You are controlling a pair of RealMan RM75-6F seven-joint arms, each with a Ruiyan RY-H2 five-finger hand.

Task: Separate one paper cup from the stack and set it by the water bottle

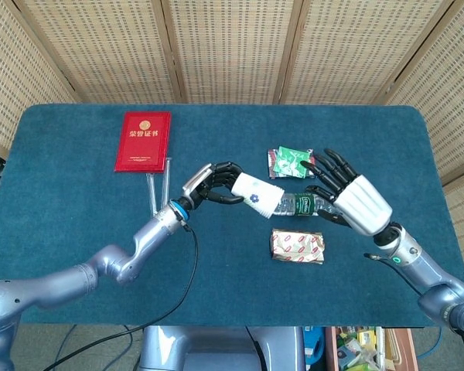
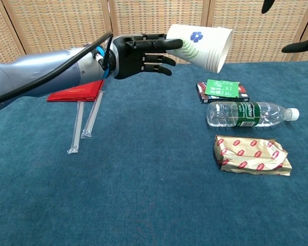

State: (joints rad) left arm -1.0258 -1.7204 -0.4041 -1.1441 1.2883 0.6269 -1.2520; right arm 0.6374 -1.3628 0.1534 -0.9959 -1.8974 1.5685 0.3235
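the left hand (image 1: 209, 184) is wrapped around the closed end of the paper cup stack (image 1: 257, 194), holding it on its side up off the blue table (image 1: 77, 178), open mouth pointing toward the right hand (image 1: 348, 197). from the chest view the cup stack (image 2: 203, 46) has a blue flower and green leaf printed on it, and its mouth faces away to the right, so i can't see what's inside. the right hand hangs just beside the mouth with its fingers spread wide and holding nothing; in the chest view only dark fingertips (image 2: 297, 47) show at the top corner.

the water bottle (image 2: 249, 114) lies on its side on the cloth, white cap on, clear with a green label, looking empty or nearly so. just behind it sits a green packet on a dark box (image 2: 222, 89), and just in front a crinkled red-and-cream wrapper pack (image 2: 251, 155). off to the left are a red booklet (image 1: 143, 141) and two wrapped straws (image 2: 84, 120).
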